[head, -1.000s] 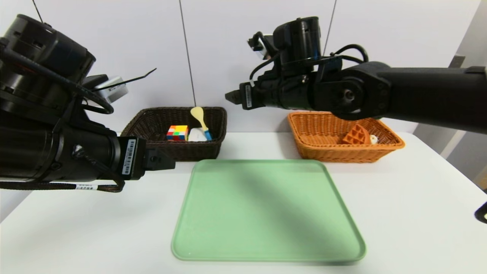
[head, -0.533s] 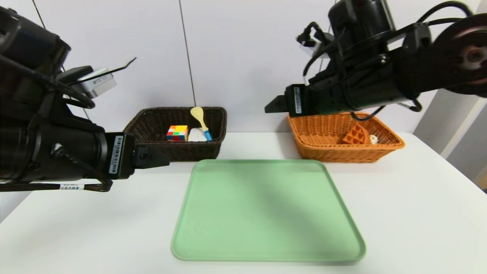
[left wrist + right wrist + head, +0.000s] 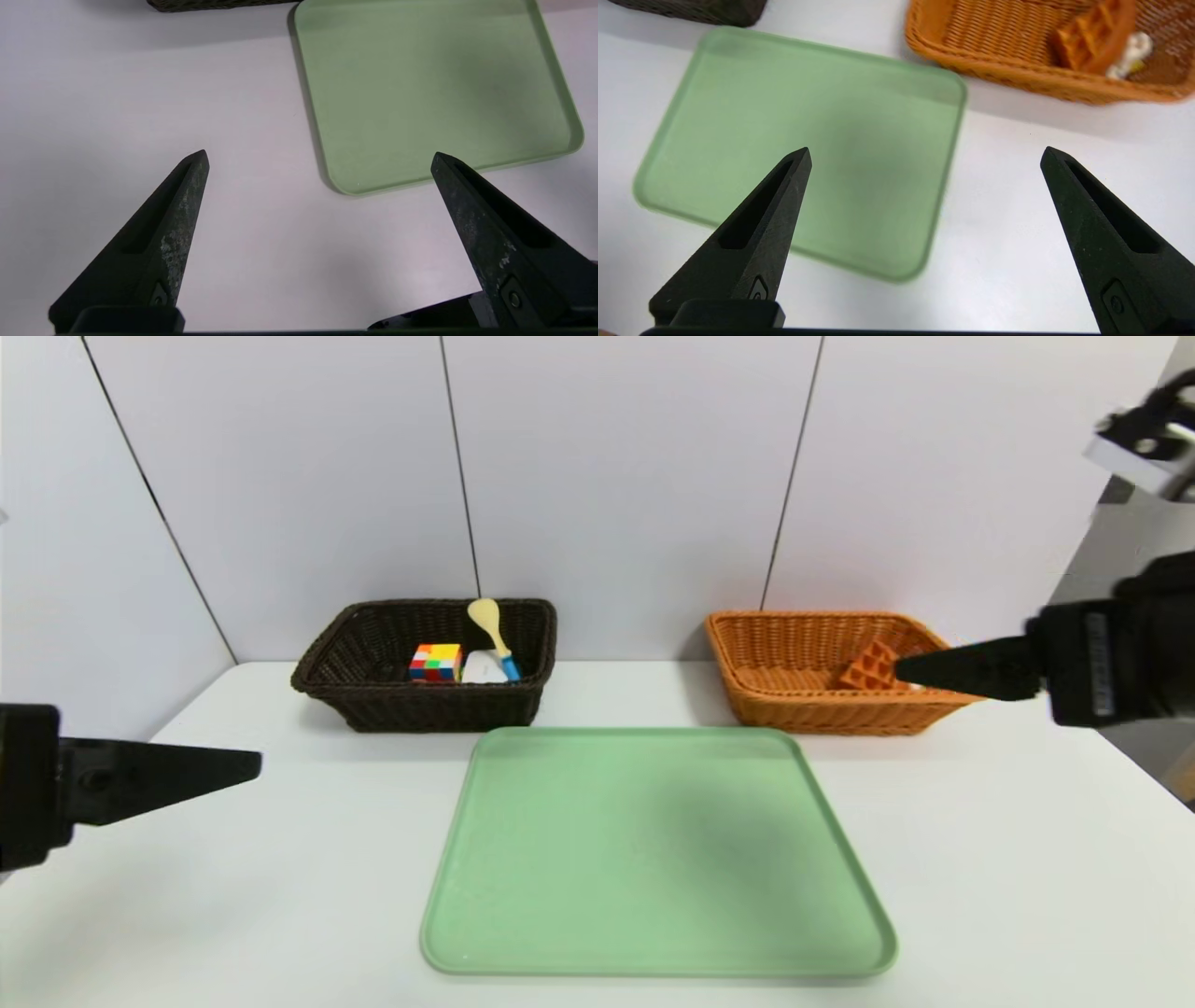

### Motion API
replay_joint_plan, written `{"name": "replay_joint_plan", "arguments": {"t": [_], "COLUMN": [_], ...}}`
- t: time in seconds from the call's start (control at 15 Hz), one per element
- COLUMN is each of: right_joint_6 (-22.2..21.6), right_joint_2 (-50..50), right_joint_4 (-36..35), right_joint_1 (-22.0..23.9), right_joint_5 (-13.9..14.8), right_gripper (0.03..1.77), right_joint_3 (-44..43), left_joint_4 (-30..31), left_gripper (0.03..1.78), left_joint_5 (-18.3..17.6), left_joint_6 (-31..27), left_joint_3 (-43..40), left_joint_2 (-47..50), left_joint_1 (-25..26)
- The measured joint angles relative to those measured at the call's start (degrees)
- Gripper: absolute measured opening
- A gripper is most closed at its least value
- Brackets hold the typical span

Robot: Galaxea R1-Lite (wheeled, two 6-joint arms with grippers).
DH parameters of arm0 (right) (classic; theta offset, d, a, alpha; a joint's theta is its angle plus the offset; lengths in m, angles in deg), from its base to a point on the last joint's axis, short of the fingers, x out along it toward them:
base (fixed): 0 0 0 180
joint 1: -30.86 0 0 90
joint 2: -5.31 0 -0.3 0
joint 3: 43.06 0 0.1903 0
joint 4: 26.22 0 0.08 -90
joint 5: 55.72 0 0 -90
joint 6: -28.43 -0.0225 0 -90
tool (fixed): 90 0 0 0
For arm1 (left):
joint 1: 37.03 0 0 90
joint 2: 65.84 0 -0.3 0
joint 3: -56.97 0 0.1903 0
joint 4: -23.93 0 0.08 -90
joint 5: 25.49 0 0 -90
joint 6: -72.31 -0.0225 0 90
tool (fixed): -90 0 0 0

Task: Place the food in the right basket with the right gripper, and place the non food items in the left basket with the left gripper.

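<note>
You see the waffle wedge lying in the orange basket, orange-brown with a grid, white cream beside it. The right gripper tip partly hides it in the head view. The cube, white case and upright spoon sit in the dark basket. The green tray lies between. Both the right and left gripper are wide open, holding nothing.

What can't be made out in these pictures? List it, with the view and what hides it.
- Waffle toppings: head view, the right gripper covers them; right wrist view, blurred.
- White case: head view, partly behind the spoon and the puzzle cube.
- Dark basket contents: both wrist views, cut off at the edge.
- Left gripper: head view, only one finger shows.
</note>
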Motion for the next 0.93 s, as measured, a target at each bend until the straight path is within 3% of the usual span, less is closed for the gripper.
{"name": "replay_joint_plan", "arguments": {"t": [0.33, 0.67, 0.93], "right_joint_6": [2.84, 8.07, 8.74], "right_joint_2": [-18.30, -31.63, -39.22], "right_joint_4": [2.66, 4.83, 6.68], "right_joint_1": [7.18, 16.36, 20.05], "right_joint_5": [0.33, 0.17, -0.17], "right_gripper": [1.69, 1.69, 1.69], "right_joint_3": [12.02, 16.65, 19.74], "left_joint_4": [-1.95, -2.47, -2.61], "left_gripper": [1.69, 1.69, 1.69], "left_joint_5": [3.50, 3.56, 3.45], "left_joint_6": [-4.55, -6.03, -6.78], "left_joint_3": [-4.44, -12.24, -21.03], "left_joint_2": [8.66, 18.52, 27.34], "left_joint_1": [7.06, 15.19, 19.98]}}
